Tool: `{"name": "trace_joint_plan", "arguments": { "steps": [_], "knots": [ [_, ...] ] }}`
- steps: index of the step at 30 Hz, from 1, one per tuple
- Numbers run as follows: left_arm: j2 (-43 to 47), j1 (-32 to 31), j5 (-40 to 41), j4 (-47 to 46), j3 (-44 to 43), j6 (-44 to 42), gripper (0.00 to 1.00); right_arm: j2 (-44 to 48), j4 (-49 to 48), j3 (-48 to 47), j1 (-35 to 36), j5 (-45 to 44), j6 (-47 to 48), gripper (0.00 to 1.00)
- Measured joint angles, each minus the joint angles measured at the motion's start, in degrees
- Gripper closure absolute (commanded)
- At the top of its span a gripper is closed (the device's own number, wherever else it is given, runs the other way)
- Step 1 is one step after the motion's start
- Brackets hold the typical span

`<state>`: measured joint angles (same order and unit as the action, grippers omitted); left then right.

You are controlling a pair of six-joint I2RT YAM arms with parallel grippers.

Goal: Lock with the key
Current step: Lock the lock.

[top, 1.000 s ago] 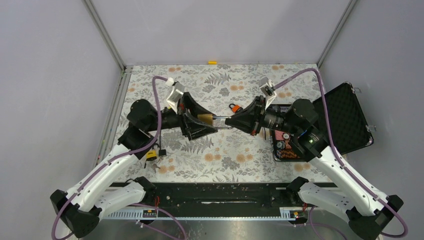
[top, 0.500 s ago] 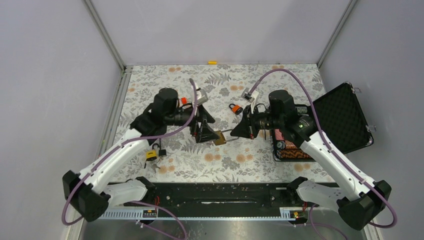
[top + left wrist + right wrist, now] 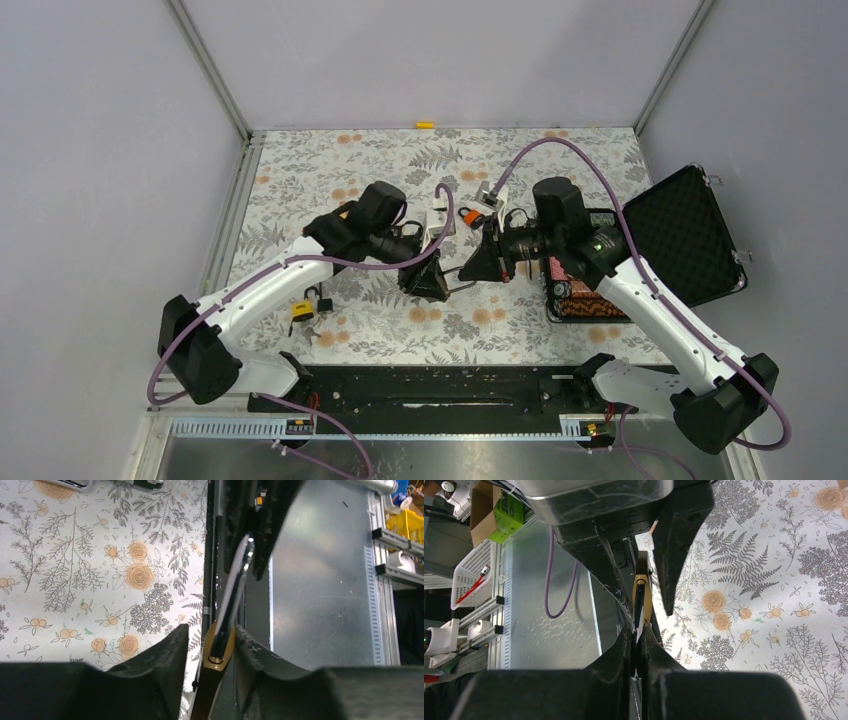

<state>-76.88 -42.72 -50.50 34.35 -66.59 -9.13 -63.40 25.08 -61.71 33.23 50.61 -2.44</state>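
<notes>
I'm watching both arms meeting at the middle of the overhead frame, above the floral table [image 3: 320, 170]. The left gripper [image 3: 212, 629] is part open around the brass body of the padlock [image 3: 216, 656], which is sitting at the lower centre of the left wrist view and is hemmed in loosely on either side. The right gripper [image 3: 638, 632] is pinching shut on the chrome shackle [image 3: 235, 580], which is running from the body up to the top of that view. The padlock is hanging clear of the table between the two grippers. An open black case [image 3: 690, 235] is lying at the right of the overhead frame, and a small yellow padlock [image 3: 302, 310] is lying at the lower left.
</notes>
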Motion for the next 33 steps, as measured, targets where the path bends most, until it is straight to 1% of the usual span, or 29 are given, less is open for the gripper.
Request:
{"name": "trace_joint_plan", "arguments": {
  "steps": [2,3,5,6,8,10,12,14,16,17,20,21,22,24,25,27,28,29,30,33],
  "knots": [
    [0.00,0.00,-0.44,0.37,-0.35,-0.52,0.68,0.04,-0.04,0.00,0.00,0.15,0.44,1.00],
    [0.00,-0.09,-0.63,0.63,-0.55,-0.96,0.65,0.04,-0.02,0.00,0.00,0.17,0.55,1.00],
    [0.00,-0.07,-0.92,1.18,-0.72,-1.53,0.45,0.04,0.00,0.00,0.00,0.66,0.81,1.00],
    [-0.09,-0.07,-1.05,1.55,-0.90,-1.88,0.40,0.04,0.00,0.00,0.00,0.96,0.92,1.00],
    [-0.15,-0.07,-1.16,2.12,-1.22,-2.12,0.38,0.04,0.11,0.00,0.00,1.55,0.94,1.00],
    [-0.35,-0.07,-1.16,2.82,-1.90,-2.51,0.39,0.04,0.37,0.00,0.00,2.36,0.96,1.00],
    [-0.74,-0.07,-1.16,3.78,-2.97,-3.17,0.45,0.04,0.55,0.00,0.00,2.99,0.96,1.00],
    [-0.96,-0.07,-1.16,4.85,-3.93,-3.89,0.60,0.04,0.81,0.00,0.00,3.32,0.96,1.00],
    [-0.96,-0.07,-1.42,5.92,-4.59,-4.57,0.79,0.04,1.07,0.00,0.00,3.50,1.09,1.00],
    [-0.98,-0.07,-1.75,6.40,-4.79,-4.81,0.85,0.04,1.05,0.00,0.00,3.41,1.22,1.00],
    [-0.98,-0.31,-4.04,7.56,-5.03,-6.49,0.93,0.04,1.05,-0.02,-0.07,3.80,2.32,1.00],
    [-0.98,-0.28,-4.39,7.87,-5.05,-6.86,0.98,0.04,1.05,-0.02,-0.07,4.02,2.45,1.00],
    [-0.98,-0.28,-4.74,8.07,-5.05,-7.17,1.00,0.04,1.16,-0.04,0.00,4.09,2.36,1.00],
    [-1.01,-0.26,-4.83,8.11,-5.05,-7.65,1.00,0.02,1.14,-0.04,0.00,4.02,1.92,0.99],
    [-1.01,-0.24,-4.85,8.09,-5.05,-7.65,1.00,0.02,1.03,-0.04,0.00,4.00,1.68,0.86],
    [-0.96,-0.17,-4.74,7.74,-5.05,-6.80,1.00,0.04,-0.04,-0.02,0.00,3.32,-0.70,0.52],
    [-0.92,-0.07,-4.57,7.34,-5.05,-6.23,1.00,0.09,-1.07,0.11,0.00,2.45,-2.95,0.40],
    [-0.46,0.15,-3.13,5.77,-4.46,-4.50,1.00,0.20,-3.89,0.48,-0.02,1.33,-5.90,0.32],
    [0.22,0.39,-1.38,2.93,-3.23,-2.75,1.00,0.39,-7.08,1.05,-0.02,0.44,-8.20,0.25],
    [4.46,0.96,3.93,-7.45,2.91,3.98,1.00,2.71,-21.86,6.49,-0.02,-4.39,-16.76,0.16]
  ]
}}
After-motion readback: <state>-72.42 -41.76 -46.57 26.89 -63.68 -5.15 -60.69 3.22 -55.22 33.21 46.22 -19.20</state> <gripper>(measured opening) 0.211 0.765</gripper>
